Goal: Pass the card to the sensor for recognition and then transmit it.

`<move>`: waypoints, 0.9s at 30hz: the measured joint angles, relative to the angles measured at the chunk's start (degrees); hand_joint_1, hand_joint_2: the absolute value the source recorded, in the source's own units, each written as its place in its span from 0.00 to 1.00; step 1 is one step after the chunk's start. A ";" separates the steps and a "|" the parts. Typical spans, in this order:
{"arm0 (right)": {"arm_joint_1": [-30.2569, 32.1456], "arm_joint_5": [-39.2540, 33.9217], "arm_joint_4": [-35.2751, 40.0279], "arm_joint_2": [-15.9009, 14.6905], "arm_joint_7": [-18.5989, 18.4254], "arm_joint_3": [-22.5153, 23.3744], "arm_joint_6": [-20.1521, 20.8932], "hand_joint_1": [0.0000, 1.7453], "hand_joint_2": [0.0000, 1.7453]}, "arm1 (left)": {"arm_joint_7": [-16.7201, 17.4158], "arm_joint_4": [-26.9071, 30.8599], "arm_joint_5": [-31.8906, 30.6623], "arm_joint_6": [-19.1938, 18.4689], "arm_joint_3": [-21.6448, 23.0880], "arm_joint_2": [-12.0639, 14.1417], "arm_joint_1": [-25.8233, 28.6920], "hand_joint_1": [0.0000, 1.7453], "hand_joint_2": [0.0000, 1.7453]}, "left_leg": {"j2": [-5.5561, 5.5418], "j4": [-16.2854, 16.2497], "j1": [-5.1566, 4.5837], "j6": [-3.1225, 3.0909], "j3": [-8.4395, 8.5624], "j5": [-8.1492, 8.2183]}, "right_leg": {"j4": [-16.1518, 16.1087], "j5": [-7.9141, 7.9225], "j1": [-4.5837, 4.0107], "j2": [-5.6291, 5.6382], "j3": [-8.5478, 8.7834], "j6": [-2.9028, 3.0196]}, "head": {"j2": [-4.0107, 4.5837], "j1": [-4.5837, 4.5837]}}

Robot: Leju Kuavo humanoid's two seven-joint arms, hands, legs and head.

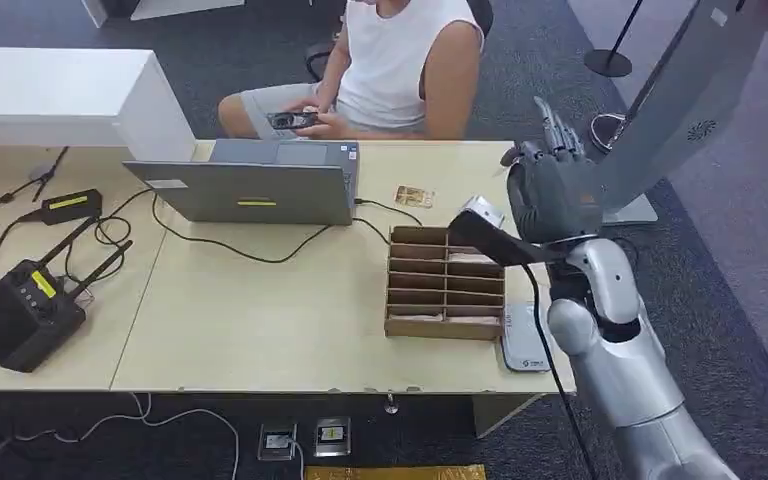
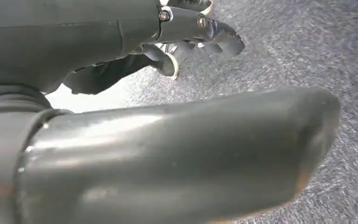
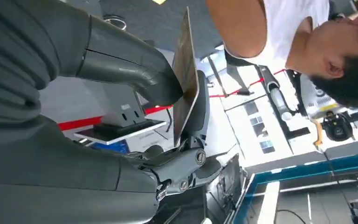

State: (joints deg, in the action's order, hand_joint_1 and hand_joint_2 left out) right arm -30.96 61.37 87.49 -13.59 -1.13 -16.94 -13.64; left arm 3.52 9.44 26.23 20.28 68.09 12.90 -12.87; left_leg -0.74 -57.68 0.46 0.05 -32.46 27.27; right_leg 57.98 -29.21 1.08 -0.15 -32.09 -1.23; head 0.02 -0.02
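The right hand [image 1: 550,190] is up above the table's [image 1: 260,320] right end, pinching the card [image 3: 185,74] between thumb and fingers, edge-on in the wrist view. So the card is lifted, held in the air above and just beyond the cardboard organizer [image 1: 445,285]. A white reader pad [image 1: 525,345] lies below the hand, nearer the robot, at the table's edge; I judge that to be the sensor. This looks like the carry step: next the hand must lower the card flat over it. The left hand [image 2: 200,28] hangs over carpet, fingers loosely curled, holding nothing. A person [image 1: 400,60] sits beyond the laptop [image 1: 260,185].
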 joint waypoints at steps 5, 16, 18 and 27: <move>-3.31 -0.37 -6.50 1.57 2.47 -0.13 -3.29 1.00 1.00 | 0.33 0.00 -0.63 -0.26 0.61 -0.33 -1.04 0.00 0.00 | -0.01 0.00 0.01 0.00 -0.02 0.00 | 0.00 0.00 -0.01 -0.03 0.01 0.00 | 0.00 0.02; -7.40 -0.59 -18.82 3.96 4.22 -0.59 -5.88 1.00 1.00 | 0.92 0.00 -1.55 -1.31 1.94 -0.70 -2.49 0.00 0.00 | -0.04 -0.01 0.01 0.00 -0.01 0.00 | 0.00 0.00 -0.01 -0.05 0.00 0.01 | 0.00 0.02; -7.73 -0.59 -20.43 4.30 4.30 -0.66 -6.03 1.00 1.00 | 0.92 0.00 -1.59 -1.33 1.97 -0.72 -2.58 0.00 0.00 | -0.04 -0.01 0.01 0.00 -0.01 0.00 | 0.00 0.00 -0.01 -0.03 -0.01 0.01 | 0.00 0.02; -10.23 -1.01 -28.55 5.94 5.48 -0.87 -8.09 1.00 1.00 | 1.40 0.02 -2.51 -2.51 3.30 -0.74 -3.24 0.00 0.00 | -0.03 0.00 0.01 0.00 -0.01 0.00 | 0.00 0.00 -0.01 -0.04 -0.02 0.01 | 0.00 0.02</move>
State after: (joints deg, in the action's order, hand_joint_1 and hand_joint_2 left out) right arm -41.18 60.37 58.94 -7.65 4.35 -17.81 -21.73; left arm 4.92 9.46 23.72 17.77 71.39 12.15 -16.11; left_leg -0.77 -57.68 0.48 0.04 -32.47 27.27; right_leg 57.98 -29.21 1.06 -0.19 -32.11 -1.22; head 0.02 0.00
